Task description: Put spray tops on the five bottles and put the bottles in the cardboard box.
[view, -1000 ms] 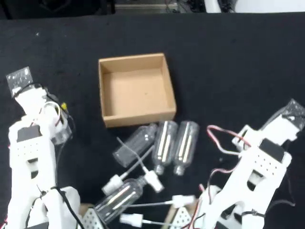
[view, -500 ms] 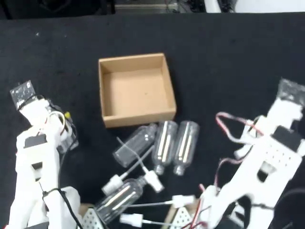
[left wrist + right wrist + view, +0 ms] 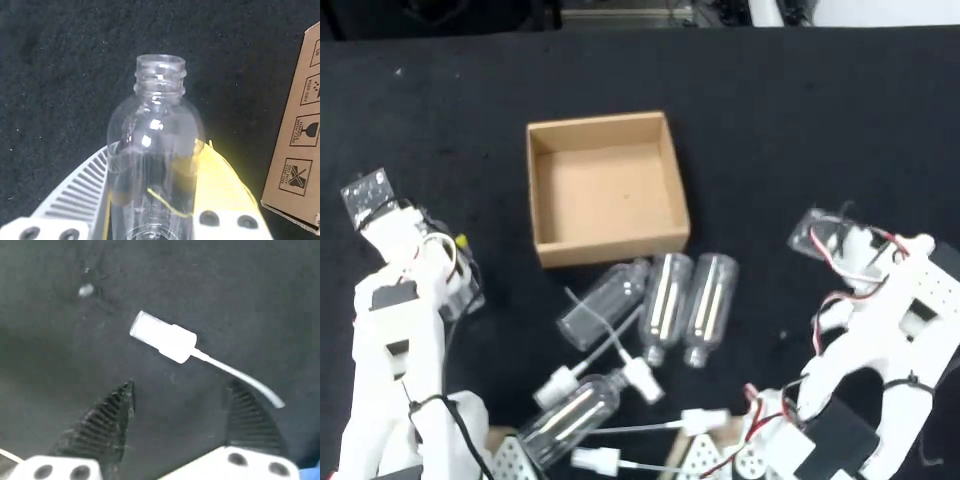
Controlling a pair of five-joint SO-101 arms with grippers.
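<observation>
Change over the last second: your right arm has turned the right gripper (image 3: 817, 236) round at the wrist, almost in place. Its jaws stand spread, with a spray top (image 3: 165, 342) lying on the black table (image 3: 800, 110) just ahead of them, dip tube trailing, untouched. I cannot match that top to one in the high view. Your left arm shifted slightly toward the near edge early in that second and has held since, close to the left edge. The left gripper (image 3: 157, 150) pinches a clear bottle (image 3: 155, 115) by its body, neck open, no top on it. Nothing else moved. The cardboard box (image 3: 615, 246) sits mid-table toward the far edge with nothing in it. Three bare bottles (image 3: 665, 300) lie side by side just in front of its near wall, a fourth bottle (image 3: 570, 410) lies closer to the near edge, and loose spray tops (image 3: 700, 420) are scattered about it. Reading: this looks like the first capping, with the right side lining up to pick a top for the held neck. None of the bottles looks capped and none is boxed. For the pick, get the jaws astride the top's head, not the thin tube, which would likely bend or slip.
</observation>
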